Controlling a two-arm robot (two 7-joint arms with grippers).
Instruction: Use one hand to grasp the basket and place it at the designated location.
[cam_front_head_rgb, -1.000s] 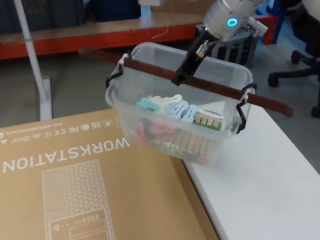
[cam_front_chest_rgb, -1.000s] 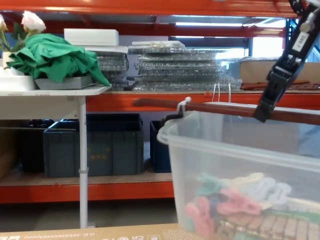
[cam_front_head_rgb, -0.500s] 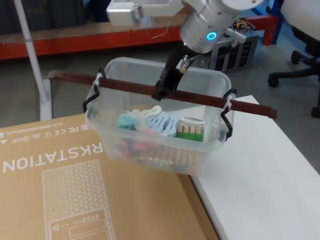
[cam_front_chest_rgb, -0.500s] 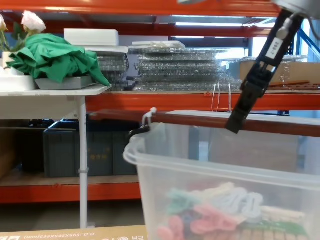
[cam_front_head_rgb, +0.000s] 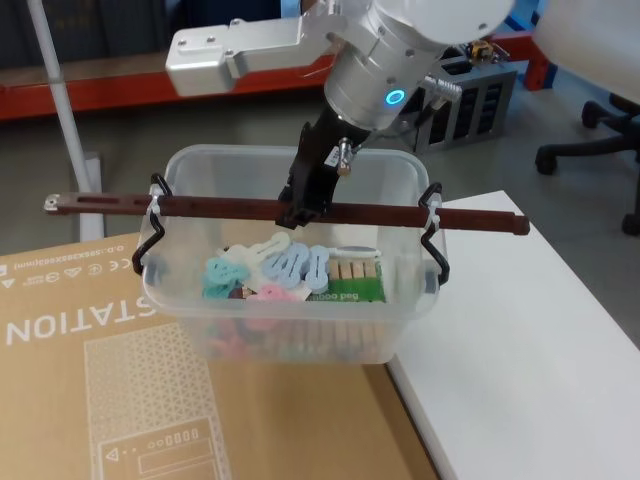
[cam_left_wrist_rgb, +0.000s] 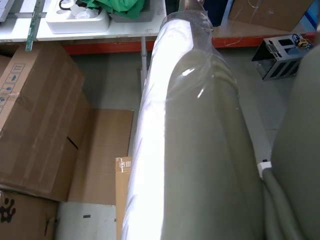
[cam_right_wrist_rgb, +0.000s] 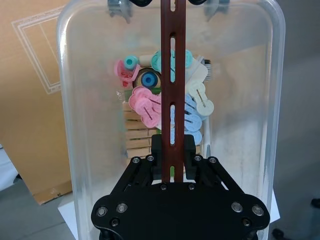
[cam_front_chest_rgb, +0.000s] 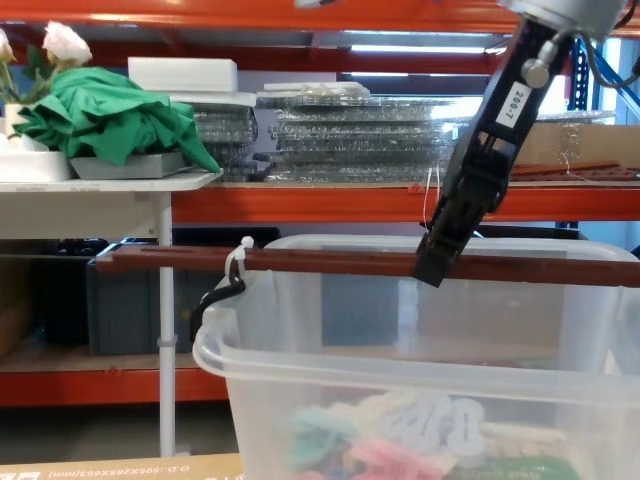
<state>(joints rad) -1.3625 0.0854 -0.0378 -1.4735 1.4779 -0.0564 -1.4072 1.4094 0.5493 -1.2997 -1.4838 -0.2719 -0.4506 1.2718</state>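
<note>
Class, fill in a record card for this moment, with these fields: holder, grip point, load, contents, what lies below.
holder: right pincer, shut on the handle
grip point: near the middle of the handle
load: clear basket, its handle about level
contents: coloured pegs
below: the edge where the box meets the table; cannot tell whether the basket touches them
</note>
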